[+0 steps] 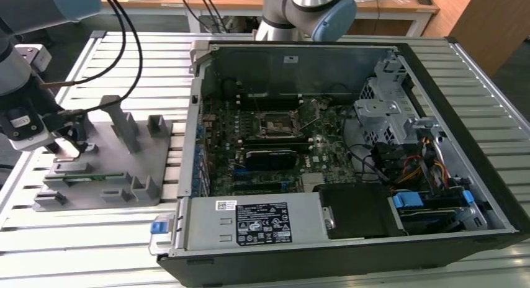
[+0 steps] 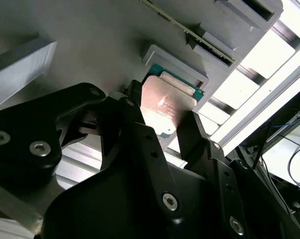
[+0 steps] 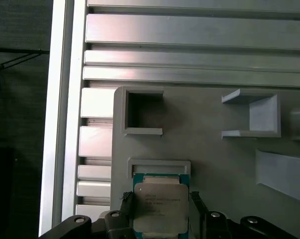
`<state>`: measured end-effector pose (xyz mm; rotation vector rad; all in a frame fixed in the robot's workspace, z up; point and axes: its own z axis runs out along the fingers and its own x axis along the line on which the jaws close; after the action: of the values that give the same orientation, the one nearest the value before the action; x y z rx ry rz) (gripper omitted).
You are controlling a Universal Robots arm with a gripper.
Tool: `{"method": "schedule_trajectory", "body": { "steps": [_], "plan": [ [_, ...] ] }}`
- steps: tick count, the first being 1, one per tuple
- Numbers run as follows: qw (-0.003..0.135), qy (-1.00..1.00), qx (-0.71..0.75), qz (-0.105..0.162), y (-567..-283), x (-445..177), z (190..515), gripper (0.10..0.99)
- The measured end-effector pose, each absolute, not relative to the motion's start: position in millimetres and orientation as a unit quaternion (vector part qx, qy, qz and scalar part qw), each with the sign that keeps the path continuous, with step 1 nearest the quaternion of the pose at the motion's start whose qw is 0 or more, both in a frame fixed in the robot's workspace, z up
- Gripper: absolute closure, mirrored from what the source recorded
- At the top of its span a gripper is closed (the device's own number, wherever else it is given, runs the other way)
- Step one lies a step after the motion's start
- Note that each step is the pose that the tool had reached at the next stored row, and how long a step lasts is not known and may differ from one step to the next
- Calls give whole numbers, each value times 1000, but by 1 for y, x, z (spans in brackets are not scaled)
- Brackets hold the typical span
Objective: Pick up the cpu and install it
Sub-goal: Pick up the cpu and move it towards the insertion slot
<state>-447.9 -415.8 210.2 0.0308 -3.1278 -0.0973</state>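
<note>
The arm is down over the grey tray (image 1: 108, 170), and its gripper (image 1: 68, 145) is set low on the far corner of it. The pick-up looks like the step in hand. Nothing has gone into the computer yet, I'd say.

In both wrist views the cpu (image 3: 161, 205) lies right at the gripper's tip, silver lid up and a green edge showing. It sits against the raised wall of its pocket (image 3: 158, 165) in the tray. The gripper has closed on the chip.

The open case (image 1: 488, 145) is well apart from the gripper, with the socket (image 1: 282, 121) bare in the middle of the board.

Getting the chip out calls for an even hold on its two edges and a straight rise clear of that pocket wall. The chip must stay flat and must not turn.

There is faint print on the cpu lid, and a white label (image 1: 225, 205) and a black one (image 1: 263, 221) on the case's metal box. I can read none of it.
</note>
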Motion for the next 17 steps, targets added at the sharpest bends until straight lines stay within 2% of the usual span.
{"method": "schedule_trajectory", "body": {
  "steps": [17],
  "plan": [
    [6,-999,10,-31,-416,-449,229,557]
  ]
}}
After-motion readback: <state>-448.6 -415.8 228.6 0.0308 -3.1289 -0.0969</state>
